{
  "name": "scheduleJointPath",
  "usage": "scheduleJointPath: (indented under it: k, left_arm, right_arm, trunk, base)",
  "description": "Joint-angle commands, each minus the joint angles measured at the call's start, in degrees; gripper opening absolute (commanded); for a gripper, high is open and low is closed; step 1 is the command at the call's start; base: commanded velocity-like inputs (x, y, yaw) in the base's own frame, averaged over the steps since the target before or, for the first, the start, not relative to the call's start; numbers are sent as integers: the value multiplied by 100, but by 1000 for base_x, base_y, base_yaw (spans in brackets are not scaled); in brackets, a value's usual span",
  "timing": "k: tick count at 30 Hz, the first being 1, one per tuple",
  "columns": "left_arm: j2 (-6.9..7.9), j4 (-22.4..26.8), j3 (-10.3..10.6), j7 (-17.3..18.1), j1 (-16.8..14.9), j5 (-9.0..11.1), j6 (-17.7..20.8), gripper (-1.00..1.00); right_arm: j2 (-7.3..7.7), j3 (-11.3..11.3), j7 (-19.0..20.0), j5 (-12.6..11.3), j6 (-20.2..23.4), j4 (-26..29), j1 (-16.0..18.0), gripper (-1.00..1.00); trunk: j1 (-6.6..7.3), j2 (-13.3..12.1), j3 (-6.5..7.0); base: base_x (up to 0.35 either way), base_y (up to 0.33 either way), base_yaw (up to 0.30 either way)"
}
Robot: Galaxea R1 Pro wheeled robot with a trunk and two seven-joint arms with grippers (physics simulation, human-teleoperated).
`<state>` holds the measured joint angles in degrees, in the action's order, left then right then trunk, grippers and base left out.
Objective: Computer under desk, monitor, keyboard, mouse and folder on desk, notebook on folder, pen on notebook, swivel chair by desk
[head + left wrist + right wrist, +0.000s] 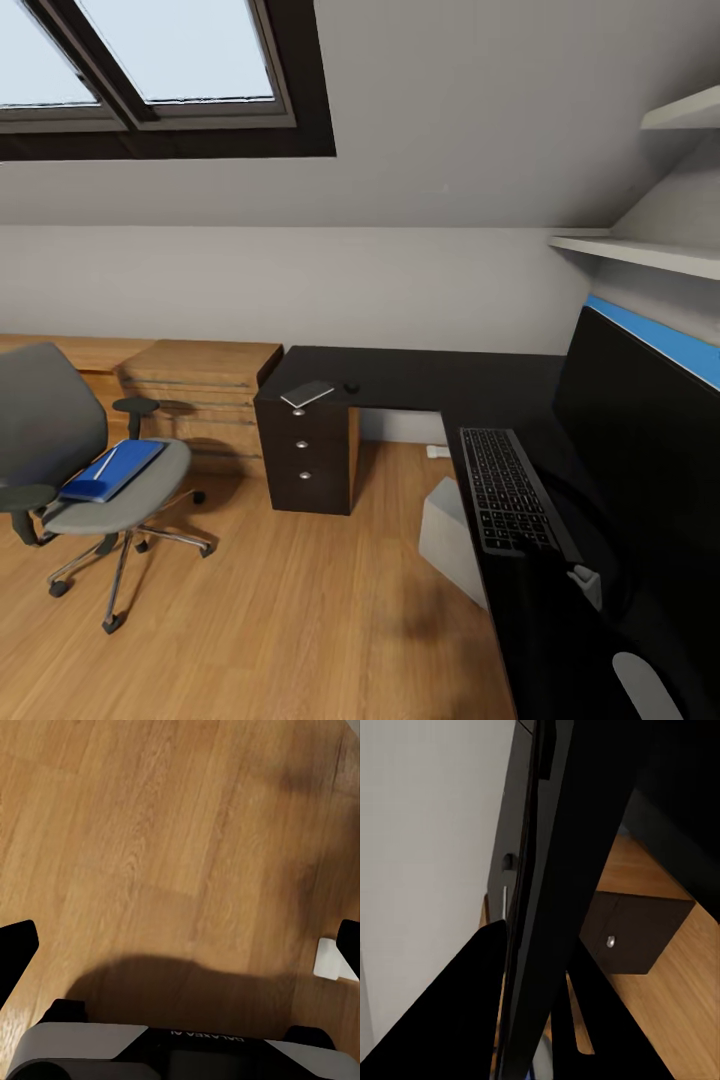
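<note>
Your right end effector (521, 967) pinches the keyboard to place it on the worktop (420, 380); left end effector (180, 945) hangs spread over the floor (150, 832); the folder (112, 470) waits on the swivel chair (60, 440).

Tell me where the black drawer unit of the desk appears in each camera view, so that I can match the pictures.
Head view: the drawer unit stands left of centre, under the far end of the desk, its three silver knobs facing the camera.
Right wrist view: right of centre, one knob showing, beyond a dark panel.
Left wrist view: wood floor below the camera.
Shared landmark: the wood floor, seen in all three.
</note>
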<state>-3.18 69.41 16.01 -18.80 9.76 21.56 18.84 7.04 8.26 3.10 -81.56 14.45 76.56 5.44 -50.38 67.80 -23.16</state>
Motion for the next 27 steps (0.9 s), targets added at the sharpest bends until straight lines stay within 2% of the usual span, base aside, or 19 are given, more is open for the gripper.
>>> scheduleJointPath:
  k: [1,15,21,27]
  left_arm:
    - [1,12,8,-45,0,58,15,100]
    - [1,12,8,-45,0,58,15,100]
    - [1,12,8,-45,0,58,15,100]
    - [1,12,4,-45,0,58,15,100]
  right_arm:
    - [-1,9,18,-44,32,-1,2,-100]
    - [-1,12,-4,-31,11,-25,6,-100]
    - [7,-36,6,36,-19,-393,4,-100]
    - [8,-43,0,38,-13,-513,4,-100]
  trunk:
    - [0,4,-5]
    - [0,4,-5]
    - [0,4,-5]
    - [0,4,-5]
  base:
    - [-13,0,0]
    - [-1,0,0]
    - [-60,0,0]
    - [-34,0,0]
